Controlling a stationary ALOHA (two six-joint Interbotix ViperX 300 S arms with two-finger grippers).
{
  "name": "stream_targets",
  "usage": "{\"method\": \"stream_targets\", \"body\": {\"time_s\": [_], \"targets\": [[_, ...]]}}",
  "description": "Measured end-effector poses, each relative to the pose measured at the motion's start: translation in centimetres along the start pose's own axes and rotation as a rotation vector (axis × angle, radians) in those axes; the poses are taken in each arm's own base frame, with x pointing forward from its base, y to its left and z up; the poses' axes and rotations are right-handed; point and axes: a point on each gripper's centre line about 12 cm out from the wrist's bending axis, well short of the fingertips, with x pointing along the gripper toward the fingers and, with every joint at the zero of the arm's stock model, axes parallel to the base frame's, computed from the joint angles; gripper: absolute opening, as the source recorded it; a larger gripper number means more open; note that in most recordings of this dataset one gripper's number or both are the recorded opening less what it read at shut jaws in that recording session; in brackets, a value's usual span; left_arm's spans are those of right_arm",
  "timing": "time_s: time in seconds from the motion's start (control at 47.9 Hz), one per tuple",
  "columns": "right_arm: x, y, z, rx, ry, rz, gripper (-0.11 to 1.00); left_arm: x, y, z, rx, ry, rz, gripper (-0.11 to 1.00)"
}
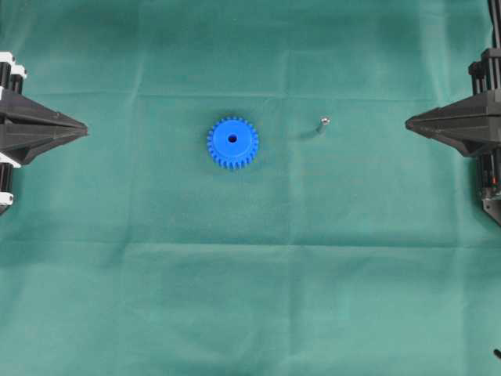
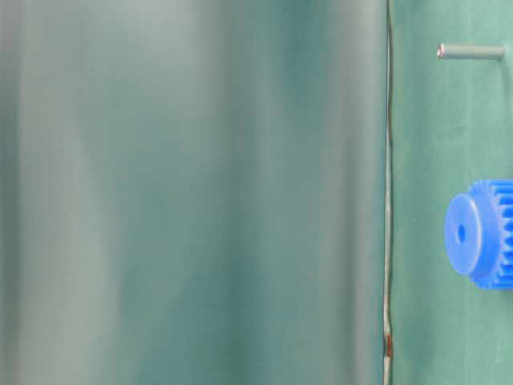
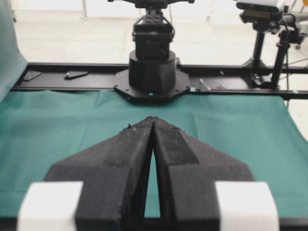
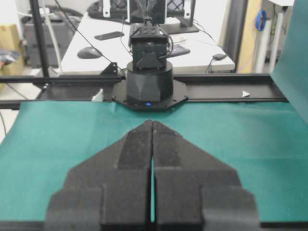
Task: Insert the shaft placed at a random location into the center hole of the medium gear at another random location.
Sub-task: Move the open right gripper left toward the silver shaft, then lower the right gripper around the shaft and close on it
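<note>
On the green worktop (image 1: 250, 313) nothing is grasped yet — both our fingers closed, empty. We judge the right gripper (image 1: 409, 123) must open and reach left for the shaft (image 1: 323, 123), near the medium gear (image 1: 232, 142).

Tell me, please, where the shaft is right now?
In the overhead view the shaft stands on the green cloth, right of the medium gear and apart from it, nearer the right gripper.

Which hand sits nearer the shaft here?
Right. The right hand is just right of the shaft; the left hand waits far left, beyond the medium gear.
</note>
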Motion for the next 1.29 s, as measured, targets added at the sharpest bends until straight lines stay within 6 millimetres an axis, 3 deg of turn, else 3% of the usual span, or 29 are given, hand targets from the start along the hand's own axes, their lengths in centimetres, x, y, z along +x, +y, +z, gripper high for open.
{"method": "stream_targets", "body": {"time_s": [0.355, 0.606, 0.71, 0.898, 0.961, 1.295], "targets": [[0.1, -0.3, -0.1, -0.001, 0.015, -0.016, 0.01, 0.0, -0.2, -0.1, 0.01, 0.012, -0.009, 0.0], [1.7, -2.3, -3.0, 0.007, 0.148, -0.105, 0.02, 0.0, -0.2, -0.3, 0.008, 0.023, -0.009, 0.0], [2.5, -3.1, -4.6, 0.017, 0.216, -0.14, 0.2, 0.0, -0.2, -0.3, 0.008, 0.025, -0.009, 0.0], [4.1, -4.6, -8.3, 0.044, 0.365, -0.195, 0.77, 0.0, -0.2, -0.3, 0.008, 0.028, -0.009, 0.0], [4.6, -4.8, -9.4, 0.047, 0.403, -0.198, 0.9, 0.0, -0.2, -0.3, 0.008, 0.031, -0.01, 0.0], [6.2, -6.6, -15.2, 0.08, 0.569, -0.257, 0.87, 0.0, -0.2, -0.4, 0.008, 0.035, -0.009, 0.0]]}}
